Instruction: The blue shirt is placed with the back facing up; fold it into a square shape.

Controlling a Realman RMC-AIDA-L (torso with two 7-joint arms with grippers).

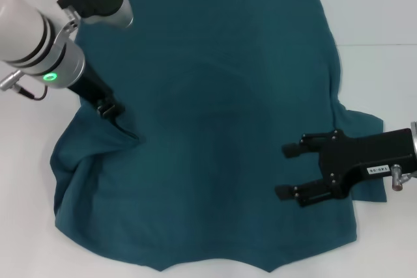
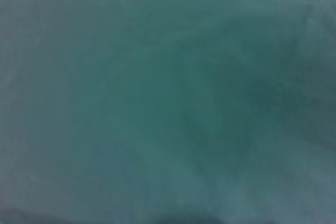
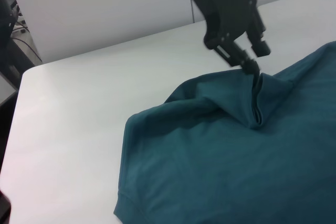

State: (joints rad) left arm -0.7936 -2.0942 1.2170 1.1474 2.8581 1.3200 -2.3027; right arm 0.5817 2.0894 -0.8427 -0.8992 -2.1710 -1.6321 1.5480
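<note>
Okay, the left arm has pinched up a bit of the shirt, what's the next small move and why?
Probably carry that pinch across toward the shirt's middle. The left tool is open just above a raised ridge of the blue shirt at its left sleeve side, so the fold is started. The right tool hovers open over the opposite side.

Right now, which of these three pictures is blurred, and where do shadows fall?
Left wrist view: fully out of focus, only the blue shirt filling the frame. Head view: sharp, a soft shadow beside the left hand where the cloth is raised. Right wrist view: mostly sharp, dark shading inside the raised fold; the right hand is open.
</note>
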